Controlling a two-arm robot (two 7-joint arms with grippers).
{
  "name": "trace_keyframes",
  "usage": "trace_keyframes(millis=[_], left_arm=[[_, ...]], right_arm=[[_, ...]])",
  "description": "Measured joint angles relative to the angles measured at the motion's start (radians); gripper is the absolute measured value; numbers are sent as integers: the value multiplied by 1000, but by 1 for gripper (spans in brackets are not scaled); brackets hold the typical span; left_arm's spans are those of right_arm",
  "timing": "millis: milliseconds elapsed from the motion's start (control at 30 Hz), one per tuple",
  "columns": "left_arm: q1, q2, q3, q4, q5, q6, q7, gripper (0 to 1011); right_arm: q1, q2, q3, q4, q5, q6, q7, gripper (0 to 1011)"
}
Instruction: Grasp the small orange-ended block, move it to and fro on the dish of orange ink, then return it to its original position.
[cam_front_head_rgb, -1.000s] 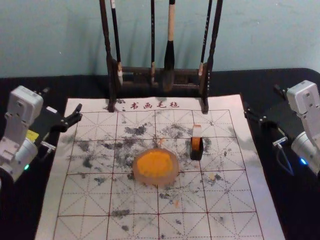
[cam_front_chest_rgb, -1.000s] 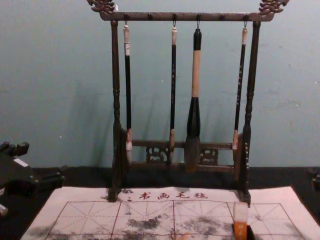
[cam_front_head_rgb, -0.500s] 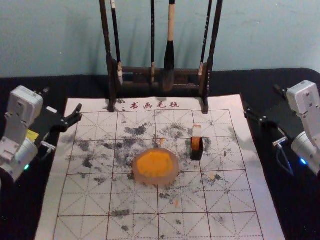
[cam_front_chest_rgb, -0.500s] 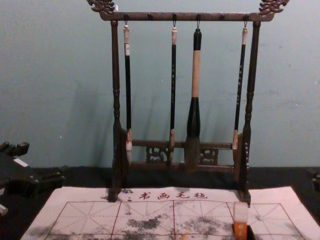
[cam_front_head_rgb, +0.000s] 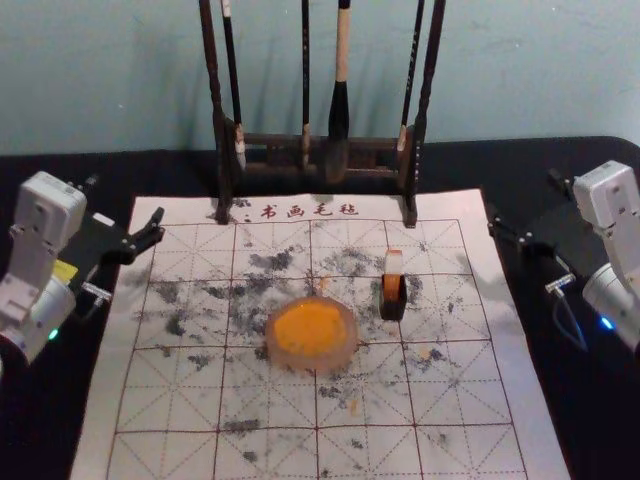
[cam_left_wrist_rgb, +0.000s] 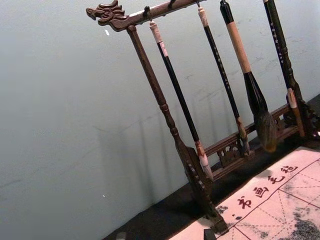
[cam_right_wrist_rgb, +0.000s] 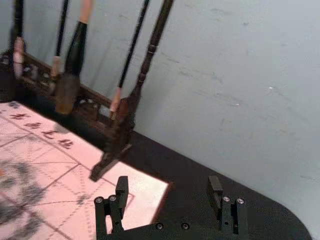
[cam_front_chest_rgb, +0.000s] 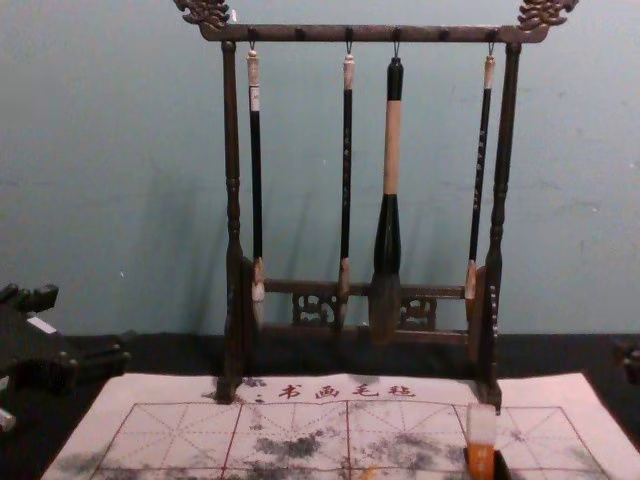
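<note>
Dark wooden rack (cam_front_chest_rgb: 370, 34) stood upright at the desk's (cam_front_head_rgb: 540, 165) far side, before a blue-grey wall (cam_front_head_rgb: 100, 80); carved ends on top bar. Four brushes hung tips down: three slim, dark-handled (cam_front_chest_rgb: 256, 170) (cam_front_chest_rgb: 347, 150) (cam_front_chest_rgb: 481, 150); one thick brush (cam_front_chest_rgb: 392, 150), third from left, pale band on handle. White mat (cam_front_head_rgb: 90, 440) lay on black desk: red grid, dashed diagonals, red characters (cam_front_head_rgb: 310, 211) along far edge, grey-black smudges (cam_front_head_rgb: 270, 261). Rack's front feet overlapped mat's far edge.

Dim, soft light; faint shadows of rack (cam_front_chest_rgb: 370, 33) on wall (cam_front_chest_rgb: 100, 150), brighter in wrist views.
</note>
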Motion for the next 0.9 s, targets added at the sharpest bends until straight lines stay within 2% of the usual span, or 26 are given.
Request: trace_keyframes(millis=[100, 200, 233, 333, 500, 533, 633, 700, 733, 767, 833, 867, 900], left_arm=[[0, 0, 0, 0, 0, 0, 0, 1001], [0, 0, 0, 0, 0, 0, 0, 1001], [0, 0, 0, 0, 0, 0, 0, 1001], [0, 0, 0, 0, 0, 0, 0, 1001], [0, 0, 0, 0, 0, 0, 0, 1001], [0, 0, 0, 0, 0, 0, 0, 1001], [0, 0, 0, 0, 0, 0, 0, 1001], [0, 0, 0, 0, 0, 0, 0, 1001], [0, 0, 0, 0, 0, 0, 0, 1001], [0, 0, 0, 0, 0, 0, 0, 1001], [0, 0, 0, 0, 0, 0, 0, 1001], [0, 0, 0, 0, 0, 0, 0, 1001], [0, 0, 0, 0, 0, 0, 0, 1001]], right_arm=[[-5, 5, 5, -9, 17, -6, 44, 1002], [-17, 21, 14, -36, 62, -12, 133, 1002], [-17, 21, 14, -36, 62, -12, 133, 1002], [-25, 32, 21, -65, 107, -10, 214, 1002], [-11, 35, 19, -77, 170, 25, 328, 1002], [0, 33, 15, -75, 189, 48, 366, 1003], [22, 26, 7, -65, 213, 93, 413, 1002], [44, 18, 1, -53, 232, 137, 451, 1002], [64, 9, -3, -37, 253, 180, 485, 1002], [64, 9, -3, -37, 253, 180, 485, 1002], [111, -11, -11, 8, 292, 265, 548, 1002], [111, -11, -11, 8, 292, 265, 548, 1003], [134, -21, -16, 32, 307, 299, 576, 1002]])
